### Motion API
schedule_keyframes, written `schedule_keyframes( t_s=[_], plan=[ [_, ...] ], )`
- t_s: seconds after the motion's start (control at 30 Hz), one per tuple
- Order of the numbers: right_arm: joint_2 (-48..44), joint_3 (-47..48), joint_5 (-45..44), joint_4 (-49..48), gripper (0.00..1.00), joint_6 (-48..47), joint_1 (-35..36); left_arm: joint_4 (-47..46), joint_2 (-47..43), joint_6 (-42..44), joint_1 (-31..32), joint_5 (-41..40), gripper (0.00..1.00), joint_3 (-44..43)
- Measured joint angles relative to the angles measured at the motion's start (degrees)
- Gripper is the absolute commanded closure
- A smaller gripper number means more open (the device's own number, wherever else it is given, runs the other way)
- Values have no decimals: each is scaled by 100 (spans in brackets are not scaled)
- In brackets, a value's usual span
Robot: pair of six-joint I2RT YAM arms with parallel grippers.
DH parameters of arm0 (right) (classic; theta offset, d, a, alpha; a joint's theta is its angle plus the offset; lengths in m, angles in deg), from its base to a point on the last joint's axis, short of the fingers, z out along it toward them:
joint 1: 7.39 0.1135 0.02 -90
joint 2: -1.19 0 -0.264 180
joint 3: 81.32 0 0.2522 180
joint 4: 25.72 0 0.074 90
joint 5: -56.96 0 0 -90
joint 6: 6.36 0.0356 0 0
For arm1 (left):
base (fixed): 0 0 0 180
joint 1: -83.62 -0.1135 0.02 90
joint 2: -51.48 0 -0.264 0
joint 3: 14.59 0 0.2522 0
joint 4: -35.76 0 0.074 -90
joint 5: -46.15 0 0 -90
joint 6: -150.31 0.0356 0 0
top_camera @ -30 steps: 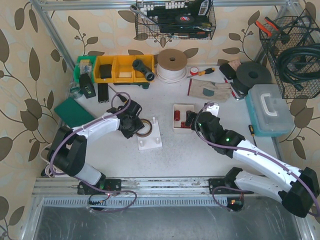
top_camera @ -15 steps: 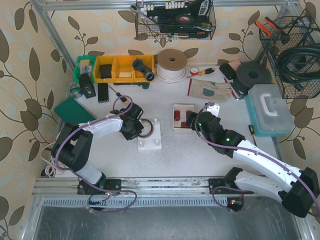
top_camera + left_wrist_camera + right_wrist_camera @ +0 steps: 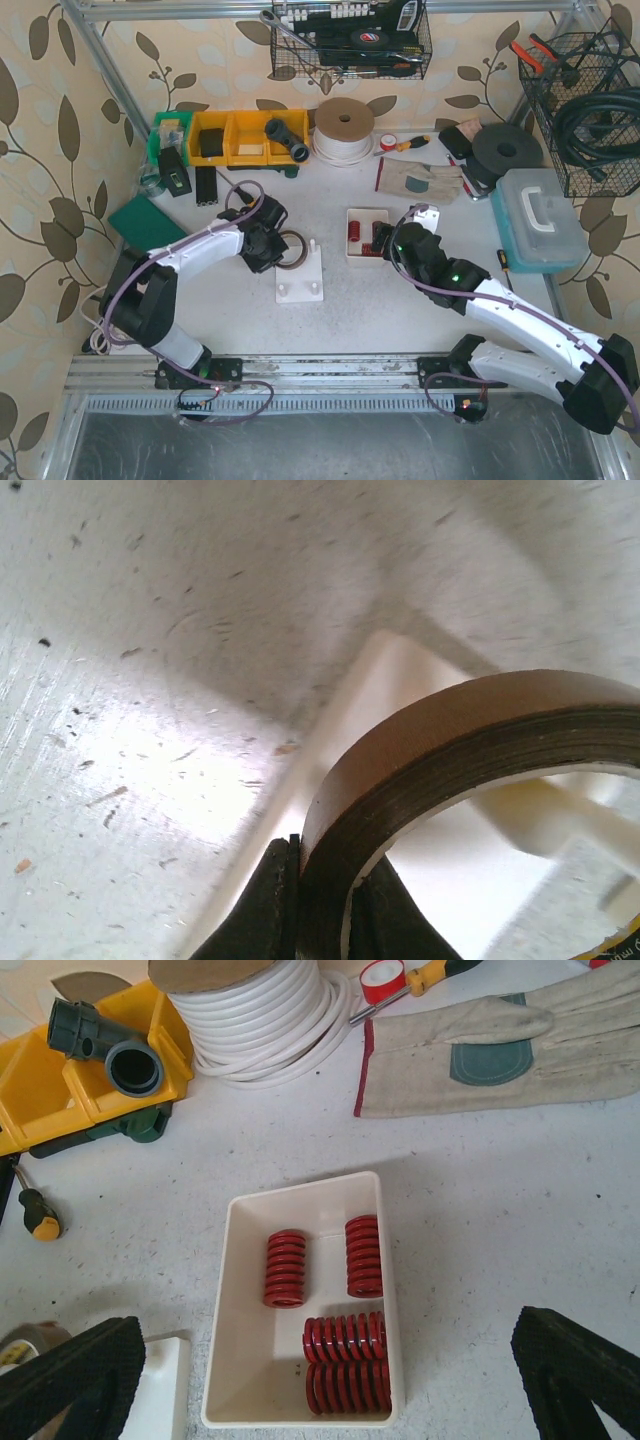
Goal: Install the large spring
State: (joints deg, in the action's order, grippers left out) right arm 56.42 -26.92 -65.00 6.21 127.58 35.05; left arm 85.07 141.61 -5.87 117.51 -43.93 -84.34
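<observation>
Where the top view is consulted, take the white tray (image 3: pixel 352 214) as the reference. The red springs (image 3: pixel 353 232) lie inside it. The right gripper (image 3: pixel 385 241) sits at the tray's right edge. The left gripper (image 3: pixel 268 247) sits well to the left of the tray, clamped on a roll of brown tape (image 3: pixel 293 249). The roll overlaps the left edge of a white base plate (image 3: pixel 300 277), which lies left of the tray.

From the left wrist view, both black fingers (image 3: pixel 268 905) pinch the wall of the tape roll, one inside the ring and one outside. The base plate shows beneath the roll. No spring appears in this view.

From the right wrist view, the right fingers (image 3: pixel 75 1375) stand spread wide, one at each lower corner, with nothing between them touched. The tray lies between them. Two thicker springs (image 3: pixel 346 1362) lie side by side at the tray's near end, closest to the fingers. Two slimmer springs (image 3: pixel 285 1268) lie beyond them, toward the far end.
</observation>
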Motion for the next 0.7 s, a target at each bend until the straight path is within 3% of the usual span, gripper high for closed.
schedule_keyframes(
  t_s=[0.4,0.57,0.7],
  plan=[
    [4,13,4,59,1,13,0,717,-402,76,0,-111,100,-800],
    [4,13,122,-39,1,-50,0,1394,-402,553,-66,-402,100,-1904],
    [2,7,313,-315,1,-256,22,1742,-385,1211,-568,-535,100,-2822]
  ],
)
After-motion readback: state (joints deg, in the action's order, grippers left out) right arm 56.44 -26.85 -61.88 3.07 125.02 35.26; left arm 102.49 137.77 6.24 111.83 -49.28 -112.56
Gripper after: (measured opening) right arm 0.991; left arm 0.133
